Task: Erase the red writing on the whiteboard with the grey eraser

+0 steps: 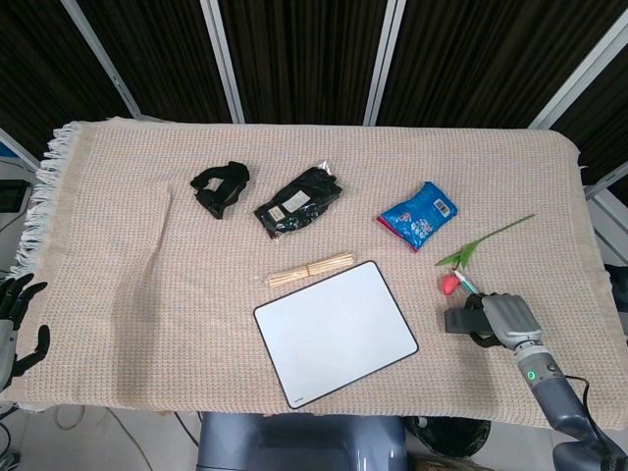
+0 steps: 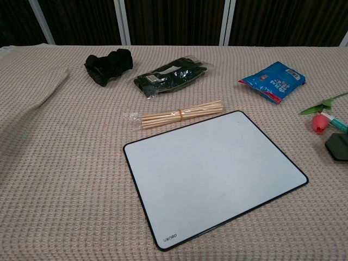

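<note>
Lying near the front edge of the tabletop (image 1: 118, 255), the whiteboard (image 1: 336, 332) shows a plain white face in both views, with no red marks to be made out on it (only the small maker's print in its near corner). By that evidence the wiping looks done. What seems left is parting with the grey eraser (image 1: 461, 321), which sits off the board at its 3 o'clock, on the cloth just below a red flower with a green stem (image 1: 471, 253). The right hand (image 1: 505, 317) has its fingers wrapped over the eraser's outer end; whether it grips or merely rests there cannot be told from these views. In the chest view only a dark corner of the eraser shows at the right border.

Further out, a bundle of wooden sticks (image 1: 310, 268) lies at the board's 12 o'clock, and a blue snack packet (image 1: 419, 214) at 1 o'clock. The left hand (image 1: 14, 329) hangs beyond the tabletop's 9 o'clock edge, fingers apart, holding nothing.
</note>
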Controlling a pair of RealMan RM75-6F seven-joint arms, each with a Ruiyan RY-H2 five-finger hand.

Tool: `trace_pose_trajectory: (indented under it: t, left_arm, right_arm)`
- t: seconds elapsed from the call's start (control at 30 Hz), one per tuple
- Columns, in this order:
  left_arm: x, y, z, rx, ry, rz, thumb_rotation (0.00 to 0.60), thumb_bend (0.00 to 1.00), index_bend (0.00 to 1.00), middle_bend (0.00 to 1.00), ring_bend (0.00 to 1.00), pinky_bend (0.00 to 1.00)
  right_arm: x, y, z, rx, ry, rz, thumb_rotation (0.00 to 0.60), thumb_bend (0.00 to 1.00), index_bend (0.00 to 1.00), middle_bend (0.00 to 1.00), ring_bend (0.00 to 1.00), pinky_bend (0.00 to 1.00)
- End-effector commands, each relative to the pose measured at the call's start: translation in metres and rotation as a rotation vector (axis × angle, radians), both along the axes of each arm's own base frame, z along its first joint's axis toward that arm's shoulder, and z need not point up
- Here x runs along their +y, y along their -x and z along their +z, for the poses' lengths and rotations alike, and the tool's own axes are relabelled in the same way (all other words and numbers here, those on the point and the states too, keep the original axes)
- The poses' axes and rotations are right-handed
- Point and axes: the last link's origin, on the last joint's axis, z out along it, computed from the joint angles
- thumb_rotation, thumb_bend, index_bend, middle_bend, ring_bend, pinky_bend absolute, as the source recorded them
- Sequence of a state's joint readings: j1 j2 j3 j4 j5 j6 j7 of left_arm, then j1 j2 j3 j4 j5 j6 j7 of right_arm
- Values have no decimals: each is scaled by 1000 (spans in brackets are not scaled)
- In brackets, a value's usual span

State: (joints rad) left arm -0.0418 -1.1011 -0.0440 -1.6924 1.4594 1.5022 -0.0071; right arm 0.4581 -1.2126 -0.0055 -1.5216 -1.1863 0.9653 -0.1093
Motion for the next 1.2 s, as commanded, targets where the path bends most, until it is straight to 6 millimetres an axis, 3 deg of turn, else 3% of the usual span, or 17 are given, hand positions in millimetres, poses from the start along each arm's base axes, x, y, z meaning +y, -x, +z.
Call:
trace_pose_trajectory:
  t: [0.03,0.3,0.5,0.67,0.97,1.2]
  left_arm:
    - [0,0,0,1,0,0,600,513,161,47,0,16]
    - [0,0,-1,3,1,2,600,514,161,47,0,16]
    - [0,0,0,3,1,4,600,517,160,47,0,16]
    - [0,0,0,3,-1,4,600,517,161,47,0,17]
    - [0,0,0,0,-3,0,600,517,161,47,0,16]
    - [0,-1,0,-3,-8,-2,600,517,161,47,0,16]
  right_arm:
    - [2,-1,1,-2,1,4,600,142,232,358,405,395]
    - [12,-8,5,5,12,32,600,25,50,132,218,344]
    - [15,-20,17,-15,55,62,600,21,37,106,189,242]
    - [18,-33,45,-34,203,149,600,22,31,80,163,172]
    - [65,-28,93,-66,439,249,600,22,19,46,135,168]
    - [94,-13,92,-6,457,238,600,22,1,25,98,162]
